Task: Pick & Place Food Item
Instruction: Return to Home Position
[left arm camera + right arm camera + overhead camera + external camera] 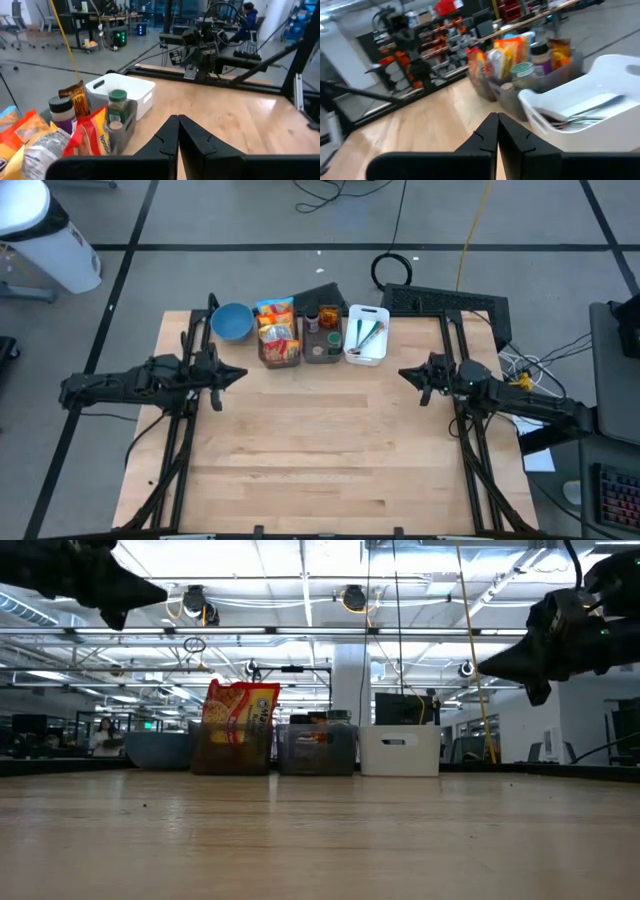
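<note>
Snack packets in red, orange and yellow (276, 328) stand in a clear bin (281, 352) at the table's far edge; they also show in the low view (238, 712). Beside it a second clear bin (322, 340) holds spice jars (116, 102). My left gripper (243, 373) is shut and empty, held above the table's left side. My right gripper (403, 374) is shut and empty, above the right side. Both point toward the table's middle.
A blue bowl (231, 321) stands left of the bins. A white tray (366, 335) with cutlery (582, 114) stands right of them. The wooden table (320, 450) is bare from its middle to its near edge. Arm frames run along both sides.
</note>
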You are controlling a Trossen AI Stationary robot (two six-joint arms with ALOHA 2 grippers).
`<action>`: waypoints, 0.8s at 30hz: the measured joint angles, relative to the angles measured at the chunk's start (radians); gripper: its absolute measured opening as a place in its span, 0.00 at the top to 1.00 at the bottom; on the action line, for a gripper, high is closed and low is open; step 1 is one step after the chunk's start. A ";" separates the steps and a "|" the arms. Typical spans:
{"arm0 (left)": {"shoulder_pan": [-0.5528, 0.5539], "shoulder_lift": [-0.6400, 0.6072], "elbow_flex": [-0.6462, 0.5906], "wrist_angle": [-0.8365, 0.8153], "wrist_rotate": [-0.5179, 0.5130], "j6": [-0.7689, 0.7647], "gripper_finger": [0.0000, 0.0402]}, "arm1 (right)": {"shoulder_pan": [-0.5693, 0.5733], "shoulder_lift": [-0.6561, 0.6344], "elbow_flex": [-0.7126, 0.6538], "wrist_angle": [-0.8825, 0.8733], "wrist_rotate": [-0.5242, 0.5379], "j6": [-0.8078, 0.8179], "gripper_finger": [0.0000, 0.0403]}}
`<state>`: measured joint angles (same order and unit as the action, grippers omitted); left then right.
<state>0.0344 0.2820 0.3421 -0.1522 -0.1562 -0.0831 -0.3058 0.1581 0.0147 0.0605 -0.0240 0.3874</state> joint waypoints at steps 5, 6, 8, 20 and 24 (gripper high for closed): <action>-0.016 -0.079 -0.088 0.070 -0.010 0.010 0.90 | 0.000 0.000 -0.001 0.045 0.056 -0.033 1.00; -0.018 -0.100 -0.115 0.104 -0.010 0.003 0.89 | 0.000 0.000 -0.001 0.048 0.068 -0.034 1.00; -0.017 -0.138 -0.162 0.181 -0.010 0.003 0.89 | 0.000 0.000 -0.001 0.054 0.077 -0.034 1.00; -0.017 -0.260 -0.291 0.224 -0.002 -0.014 0.88 | 0.000 0.000 -0.001 0.054 0.075 -0.042 1.00; -0.017 -0.259 -0.327 0.223 -0.001 -0.057 0.88 | 0.000 0.000 -0.001 0.054 0.075 -0.042 1.00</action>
<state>0.0170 0.0227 0.0149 0.0704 -0.1577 -0.1406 -0.3058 0.1581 0.0139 0.1148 0.0513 0.3458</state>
